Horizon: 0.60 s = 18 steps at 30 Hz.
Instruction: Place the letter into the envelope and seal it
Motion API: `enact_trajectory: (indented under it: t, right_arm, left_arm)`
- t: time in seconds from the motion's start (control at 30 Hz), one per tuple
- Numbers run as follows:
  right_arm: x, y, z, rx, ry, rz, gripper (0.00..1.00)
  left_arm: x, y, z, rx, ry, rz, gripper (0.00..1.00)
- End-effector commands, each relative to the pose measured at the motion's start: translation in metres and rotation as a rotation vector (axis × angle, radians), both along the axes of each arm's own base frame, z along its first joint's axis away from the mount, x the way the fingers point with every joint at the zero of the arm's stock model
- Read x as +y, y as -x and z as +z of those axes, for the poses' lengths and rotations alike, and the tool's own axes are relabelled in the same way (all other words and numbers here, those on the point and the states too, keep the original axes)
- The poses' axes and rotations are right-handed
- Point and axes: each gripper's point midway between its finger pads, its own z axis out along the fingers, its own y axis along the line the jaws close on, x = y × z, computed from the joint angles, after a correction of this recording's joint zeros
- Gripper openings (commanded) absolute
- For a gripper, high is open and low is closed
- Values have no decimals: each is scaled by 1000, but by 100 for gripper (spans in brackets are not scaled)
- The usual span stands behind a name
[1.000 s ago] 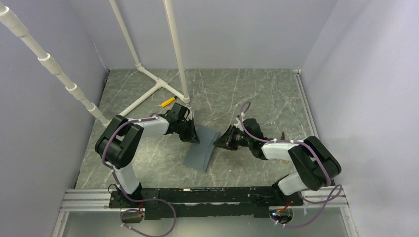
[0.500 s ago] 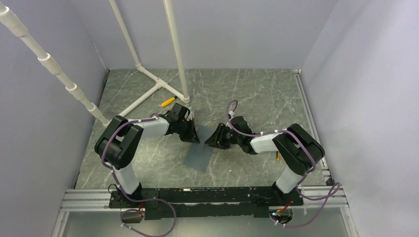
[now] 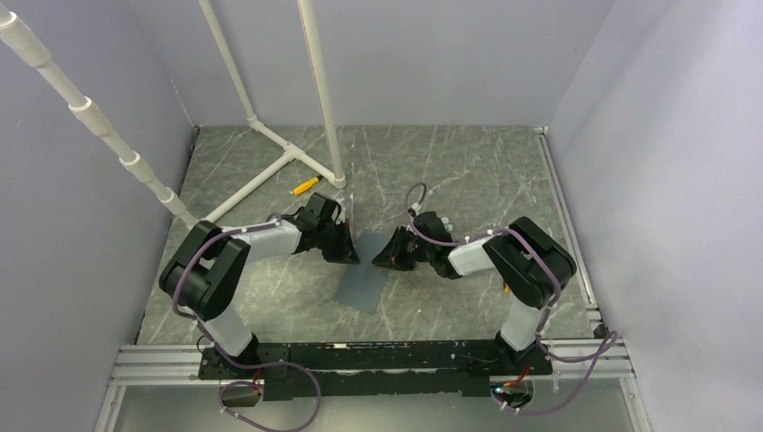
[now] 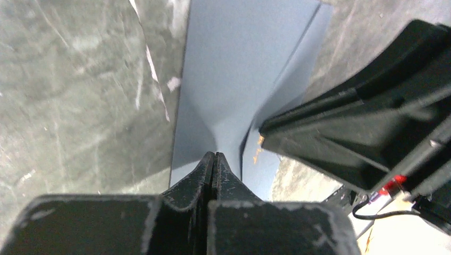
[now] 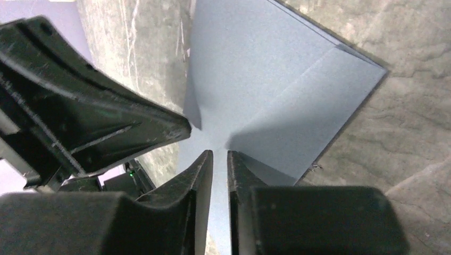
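Just over the envelope (image 3: 364,286) at bench (image 3: 468,171) centre, left gripper (image 4: 214,155) is shut on nothing. Right gripper (image 5: 219,154) is a sliver apart above it. Marbled green-grey top, lavender walls (image 3: 432,54), white pipes (image 3: 319,90) at the far-left corner.

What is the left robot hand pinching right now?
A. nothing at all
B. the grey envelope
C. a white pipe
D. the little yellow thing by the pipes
A. In the left wrist view, the left gripper has its fingers pressed together with nothing between them, just over the grey envelope.
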Motion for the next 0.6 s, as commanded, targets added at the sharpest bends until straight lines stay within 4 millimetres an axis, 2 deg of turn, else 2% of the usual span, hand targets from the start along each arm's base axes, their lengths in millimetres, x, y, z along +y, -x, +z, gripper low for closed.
enact_trajectory:
  t: [0.0,0.13,0.23,0.4,0.57]
  right_arm:
    - [-3,1,-16,7,43,-15,17]
    - [-7,7,-30,31,60,-11,8]
    - [-10,12,-39,41,66,-11,3]
    - [-16,16,-48,39,91,-12,0]
    - [-22,17,-51,27,124,-13,0]
  left_arm:
    - [-17,4,33,-100,125,-53,2]
    - [-37,21,43,-158,175,-146,2]
    - [-45,27,38,-164,187,-166,2]
    - [-44,25,17,-131,157,-148,3]
    - [-30,31,0,-93,81,-159,3]
